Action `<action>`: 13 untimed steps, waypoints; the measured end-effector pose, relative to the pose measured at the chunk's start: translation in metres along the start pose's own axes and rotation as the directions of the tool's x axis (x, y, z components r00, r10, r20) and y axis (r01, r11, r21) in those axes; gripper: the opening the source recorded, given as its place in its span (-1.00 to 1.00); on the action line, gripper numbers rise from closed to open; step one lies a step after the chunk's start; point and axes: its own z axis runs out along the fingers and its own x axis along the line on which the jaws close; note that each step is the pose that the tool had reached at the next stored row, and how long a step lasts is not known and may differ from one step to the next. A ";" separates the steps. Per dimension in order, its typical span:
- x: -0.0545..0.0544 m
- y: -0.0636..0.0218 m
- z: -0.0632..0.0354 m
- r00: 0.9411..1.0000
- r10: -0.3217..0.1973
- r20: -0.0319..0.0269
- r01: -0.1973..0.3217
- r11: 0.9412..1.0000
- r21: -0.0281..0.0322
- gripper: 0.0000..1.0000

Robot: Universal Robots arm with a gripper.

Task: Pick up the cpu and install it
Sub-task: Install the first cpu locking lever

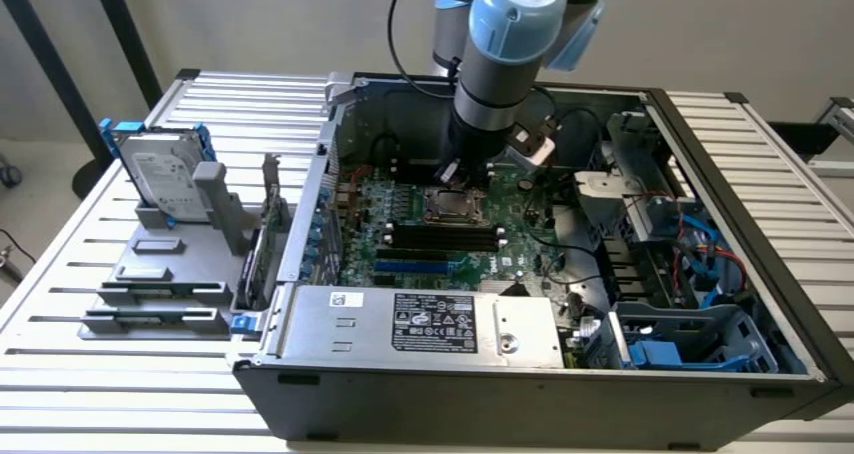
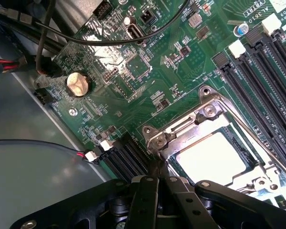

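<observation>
CPU lies flat inside the motherboard socket, its pale metal top facing up and glaring bright in the wrist view, so the chip looks already seated rather than carried. It is square, so it has no real long axis; its edges run in line with the socket frame, which sits diagonally across the wrist picture, parallel to the dark memory slots beside it. In the exterior view the same socket shows near the middle of the frame, on the green motherboard inside the open computer case, which rests on the slatted tabletop.

The gripper stands just over the near corner of the socket frame, by the screws of the metal retention bracket. Its jaws are pressed together with no gap between them and nothing held. Closed like this they make a narrow tip, which I judge suits pushing on the bracket or its lever better than grasping. Whether the tip actually touches the frame cannot be told. The arm comes down steeply from the top of the exterior view, clear of the case walls and cables.

At the exterior view's left, a hard drive with blue brackets stands upright in a grey holder, well apart from the work. The power supply sits along the case's lower edge.
</observation>
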 end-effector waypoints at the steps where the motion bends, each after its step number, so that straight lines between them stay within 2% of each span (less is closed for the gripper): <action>1: 0.000 0.0000 -0.0004 1.000 0.000 0.000 0.000 1.000 0.001 -0.79; 8: -0.001 0.0015 -0.0035 1.000 0.002 0.001 -0.002 1.000 0.007 -0.79; 13: 0.000 0.0031 -0.0036 1.000 0.002 -0.001 -0.002 1.000 0.009 -0.79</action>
